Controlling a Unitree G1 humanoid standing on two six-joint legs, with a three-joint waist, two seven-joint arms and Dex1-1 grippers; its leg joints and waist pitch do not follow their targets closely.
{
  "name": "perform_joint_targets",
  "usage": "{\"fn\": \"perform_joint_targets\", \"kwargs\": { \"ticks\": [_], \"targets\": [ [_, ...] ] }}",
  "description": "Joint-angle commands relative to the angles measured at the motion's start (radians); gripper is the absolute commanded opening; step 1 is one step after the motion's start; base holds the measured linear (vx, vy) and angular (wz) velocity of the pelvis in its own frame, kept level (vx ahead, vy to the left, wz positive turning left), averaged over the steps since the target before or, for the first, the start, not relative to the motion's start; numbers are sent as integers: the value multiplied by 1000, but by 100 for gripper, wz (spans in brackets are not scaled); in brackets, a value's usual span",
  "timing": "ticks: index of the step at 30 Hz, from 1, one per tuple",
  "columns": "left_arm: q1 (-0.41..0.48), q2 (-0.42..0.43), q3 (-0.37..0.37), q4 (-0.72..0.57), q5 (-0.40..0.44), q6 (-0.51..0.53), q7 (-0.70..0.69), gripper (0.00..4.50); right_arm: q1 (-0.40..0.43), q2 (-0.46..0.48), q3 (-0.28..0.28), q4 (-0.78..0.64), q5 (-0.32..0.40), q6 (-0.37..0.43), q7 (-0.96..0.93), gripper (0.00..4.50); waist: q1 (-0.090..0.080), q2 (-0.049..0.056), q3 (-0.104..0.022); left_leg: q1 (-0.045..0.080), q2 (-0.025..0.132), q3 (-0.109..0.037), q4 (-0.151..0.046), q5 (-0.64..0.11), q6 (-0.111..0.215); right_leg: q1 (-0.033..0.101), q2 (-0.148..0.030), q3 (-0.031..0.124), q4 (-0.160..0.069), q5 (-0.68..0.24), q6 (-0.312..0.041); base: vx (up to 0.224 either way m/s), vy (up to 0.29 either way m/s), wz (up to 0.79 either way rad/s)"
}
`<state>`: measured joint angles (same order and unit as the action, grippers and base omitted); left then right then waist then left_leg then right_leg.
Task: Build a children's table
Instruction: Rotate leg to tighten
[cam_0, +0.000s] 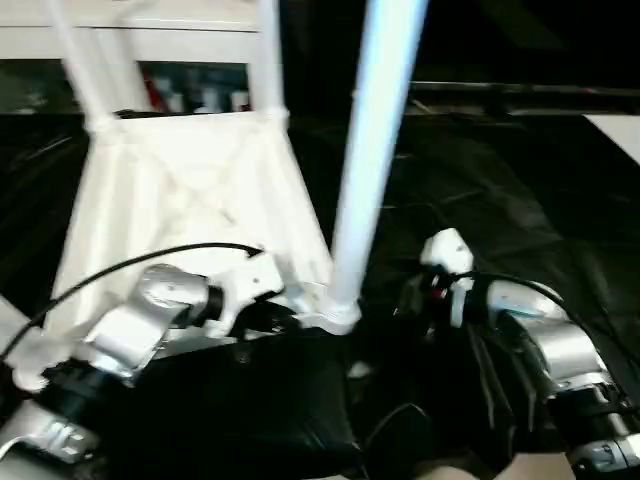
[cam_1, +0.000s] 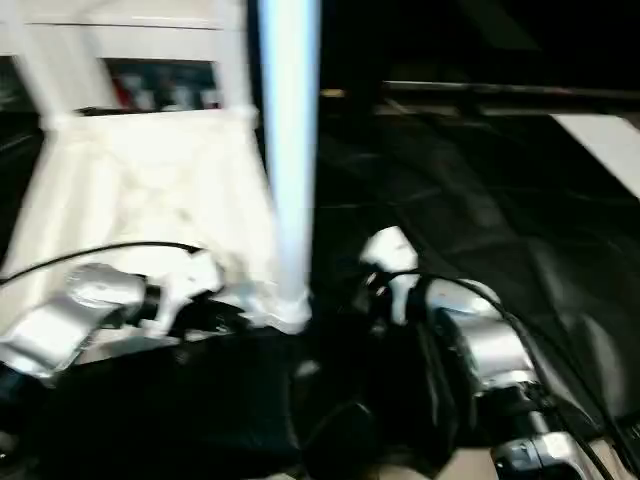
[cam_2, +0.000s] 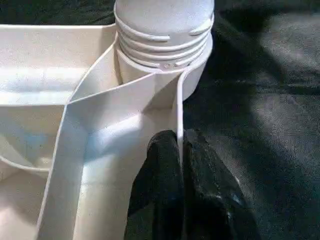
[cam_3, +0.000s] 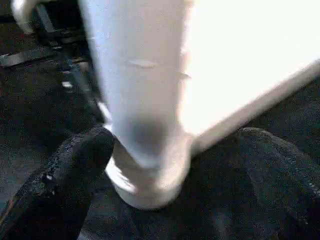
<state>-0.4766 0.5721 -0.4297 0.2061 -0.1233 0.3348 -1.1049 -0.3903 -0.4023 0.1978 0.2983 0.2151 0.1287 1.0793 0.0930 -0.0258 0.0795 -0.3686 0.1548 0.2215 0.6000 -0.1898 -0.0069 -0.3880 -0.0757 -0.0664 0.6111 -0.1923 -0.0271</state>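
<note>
The white tabletop (cam_0: 190, 190) lies upside down on black cloth, ribbed underside up. Two white legs (cam_0: 85, 70) (cam_0: 268, 60) stand in its far corners. A third leg (cam_0: 370, 150) stands upright in the near right corner socket (cam_2: 165, 50), where its threaded end shows. My left gripper (cam_2: 179, 137) is shut on the tabletop's thin rim wall just beside that socket, one black finger on each side. My right gripper (cam_3: 177, 140) is open to the right of the near leg and short of it; neither finger (cam_3: 85, 155) is at the leg.
Black cloth (cam_0: 500, 210) covers the ground to the right of the tabletop. A white shelf unit (cam_0: 170, 45) stands behind the table, a dark bar (cam_0: 520, 95) runs along the back right, and a white sheet (cam_0: 615, 130) lies at the far right edge.
</note>
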Motion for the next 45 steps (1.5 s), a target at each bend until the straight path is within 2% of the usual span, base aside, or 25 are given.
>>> {"fn": "perform_joint_targets", "kwargs": {
  "ticks": [1,3,4,7,9,10,12,14,17,19,20,22,24,27,29,31,33,35,36,37,40,42,43,44,45],
  "targets": [
    [-10,-17,-27,18,3,-30,-34,0,-8,-4,16,22,-25,-38,19,447,-7,18,-76,29,87,-49,-74,-215,-20,34,-90,61,-67,-163,-241,0,0,0],
    [-11,-24,-24,30,8,-43,-39,0,-11,5,22,30,-23,-50,29,447,-7,17,-74,30,88,-50,-75,-242,-24,34,-93,62,-72,-203,-235,0,0,0],
    [-10,-25,-25,33,19,-65,-48,0,-15,13,29,46,-30,-69,32,447,-6,17,-73,31,88,-53,-76,-267,-29,33,-96,63,-79,-268,-220,0,0,0],
    [-14,-29,-26,40,25,-72,-49,0,-27,22,37,73,-48,-84,21,447,-8,21,-72,33,89,-56,-78,-287,-39,30,-96,62,-83,-321,-204,0,0,0],
    [-20,-32,-30,50,30,-81,-51,0,-44,29,47,112,-76,-105,-1,447,-8,21,-73,35,90,-57,-78,-290,-44,28,-95,62,-82,-323,-203,0,0,0],
    [-22,-33,-32,54,32,-85,-53,0,-55,36,48,132,-79,-106,-8,447,-8,24,-75,34,89,-57,-79,-287,-49,28,-94,61,-80,-306,-206,0,0,0],
    [-24,-36,-34,61,35,-92,-57,0,-65,44,47,152,-81,-112,-12,447,-8,24,-76,35,89,-55,-79,-281,-48,28,-92,62,-78,-277,-213,0,0,0],
    [-27,-38,-34,67,38,-97,-58,0,-72,51,45,163,-81,-115,-15,421,-6,24,-78,36,89,-53,-77,-272,-44,28,-92,63,-75,-245,-221,0,0,0],
    [-30,-46,-32,83,50,-111,-60,0,-90,69,47,201,-89,-137,-19,403,-7,21,-80,29,88,-53,-77,-243,-31,33,-92,61,-68,-202,-235,0,0,0],
    [-29,-50,-32,86,53,-113,-60,0,-98,77,48,220,-92,-152,-22,384,-6,21,-78,29,89,-52,-76,-251,-31,33,-95,62,-72,-228,-232,0,0,0],
    [-29,-51,-31,86,54,-113,-61,0,-100,79,48,225,-92,-156,-21,373,-5,20,-78,32,90,-52,-76,-258,-33,31,-96,63,-74,-248,-228,0,0,0],
    [-27,-53,-28,90,57,-116,-64,0,-104,84,49,233,-90,-159,-13,366,-6,19,-75,30,91,-55,-79,-271,-35,32,-96,63,-77,-285,-217,0,0,0],
    [-26,-54,-27,92,58,-117,-65,0,-105,85,49,234,-89,-161,-10,337,-7,17,-76,31,91,-55,-79,-275,-37,31,-96,62,-78,-298,-209,0,0,0],
    [-27,-55,-24,102,63,-119,-67,0,-106,89,48,244,-87,-169,0,329,-6,18,-77,30,91,-55,-79,-266,-35,31,-96,63,-76,-289,-208,0,0,0],
    [-30,-61,-17,110,65,-110,-58,0,-104,93,44,254,-87,-174,5,305,-6,14,-76,29,91,-54,-78,-259,-28,31,-97,63,-77,-294,-208,0,0,0],
    [-30,-64,-13,113,66,-104,-52,0,-99,100,36,256,-84,-168,-8,290,-6,15,-76,30,91,-54,-78,-259,-28,30,-98,63,-78,-302,-207,0,0,0],
    [-41,-91,7,135,66,-81,-6,0,-98,115,19,274,-91,-153,-65,280,-8,14,-75,29,91,-55,-79,-263,-30,30,-98,63,-79,-312,-205,0,0,0],
    [-86,-171,49,212,78,-39,133,0,-100,158,-16,327,-124,-129,-241,277,-12,13,-70,37,87,-54,-78,-295,-48,19,-97,64,-90,-380,-195,0,0,0],
    [-97,-187,56,230,82,-35,162,0,-99,169,-25,336,-126,-121,-279,275,-14,8,-71,37,86,-58,-78,-308,-58,23,-101,62,-92,-423,-184,0,0,0],
    [-135,-238,74,293,94,-26,247,0,-96,211,-59,357,-123,-93,-396,275,-16,6,-72,32,87,-61,-79,-302,-60,26,-102,61,-91,-430,-177,0,0,0],
    [-198,-323,101,401,107,-26,371,0,-107,290,-126,405,-111,-49,-608,274,-17,11,-72,41,84,-61,-77,-324,-62,14,-104,62,-103,-464,-154,0,0,0],
    [-224,-359,105,442,110,-27,399,0,-117,324,-128,426,-121,-50,-669,273,-15,13,-72,39,85,-63,-79,-331,-61,17,-104,59,-106,-466,-143,0,0,0],
    [-240,-376,102,463,118,-31,415,0,-128,349,-121,440,-124,-58,-684,273,-16,19,-71,38,84,-63,-79,-335,-60,15,-105,61,-107,-464,-142,0,0,0],
    [-250,-387,100,476,124,-34,425,0,-134,365,-117,448,-125,-63,-691,273,-15,15,-73,38,85,-63,-80,-337,-58,16,-104,60,-107,-454,-140,0,0,0],
    [-257,-392,95,483,132,-41,430,0,-139,381,-111,448,-120,-74,-676,273,-15,19,-74,33,85,-64,-81,-329,-54,20,-105,60,-103,-430,-144,0,0,0]
  ]
}}
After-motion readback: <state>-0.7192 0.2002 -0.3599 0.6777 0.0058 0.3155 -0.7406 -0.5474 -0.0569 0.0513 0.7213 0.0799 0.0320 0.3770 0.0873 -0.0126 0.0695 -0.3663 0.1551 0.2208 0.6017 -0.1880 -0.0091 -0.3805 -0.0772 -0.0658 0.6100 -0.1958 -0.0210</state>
